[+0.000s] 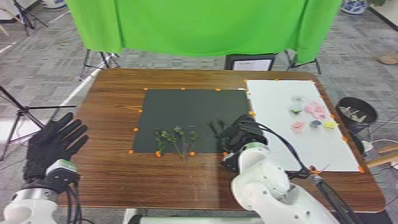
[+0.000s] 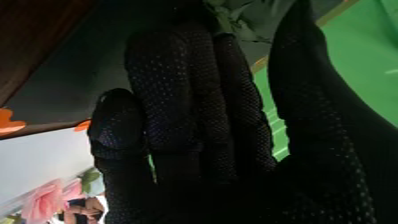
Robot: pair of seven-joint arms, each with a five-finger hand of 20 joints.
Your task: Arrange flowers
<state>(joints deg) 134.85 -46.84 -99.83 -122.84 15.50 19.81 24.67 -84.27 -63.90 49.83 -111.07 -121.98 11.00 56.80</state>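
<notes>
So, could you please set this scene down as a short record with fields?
surface: brown wooden table
dark mat: leafy green stems near its near edge
white mat: loose flowers, including pink ones and a yellow one
right hand: at the dark mat's right side, with greenery beyond its fingers
left hand: at the table's left edge, fingers straight
backdrop: green cloth

Black fabric left hand [image 1: 53,147]: fingers straight, spread
Black fabric right hand [image 1: 240,136]: fingers extended, thumb apart beside them
</notes>
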